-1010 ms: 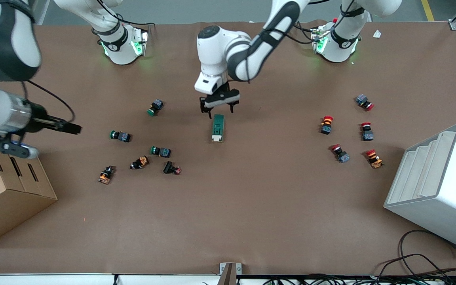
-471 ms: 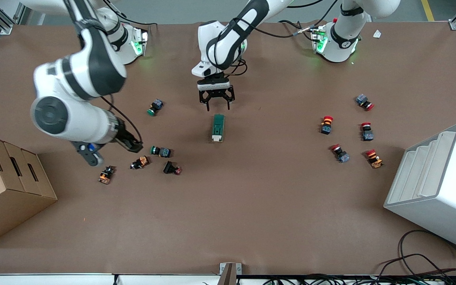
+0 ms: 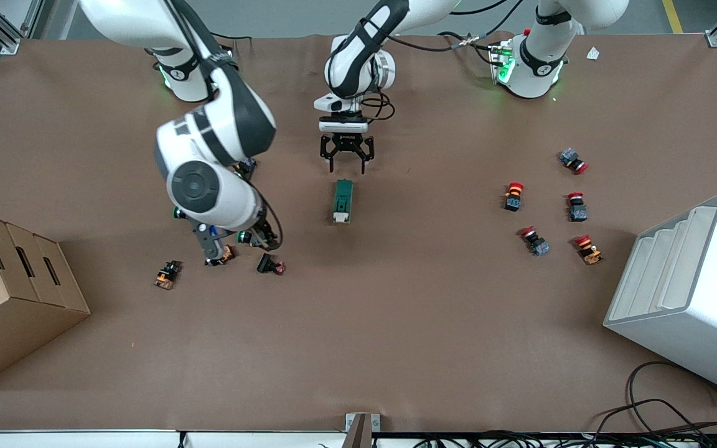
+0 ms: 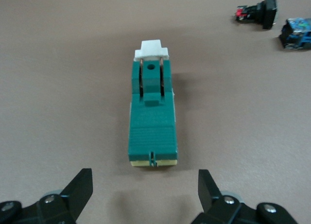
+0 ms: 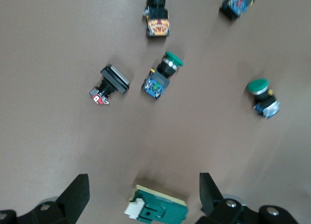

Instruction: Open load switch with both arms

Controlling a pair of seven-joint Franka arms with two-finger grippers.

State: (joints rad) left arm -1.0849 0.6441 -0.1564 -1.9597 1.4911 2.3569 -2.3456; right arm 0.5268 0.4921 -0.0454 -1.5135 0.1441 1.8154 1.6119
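The load switch (image 3: 342,201) lies near the middle of the tabletop, white toggle toward the front edge. It looks small, hard and light, so it may slide; best held by its long sides. The right gripper (image 5: 143,195) hovers spread high to one side of it. The left gripper (image 3: 346,160) waits spread by its green end.
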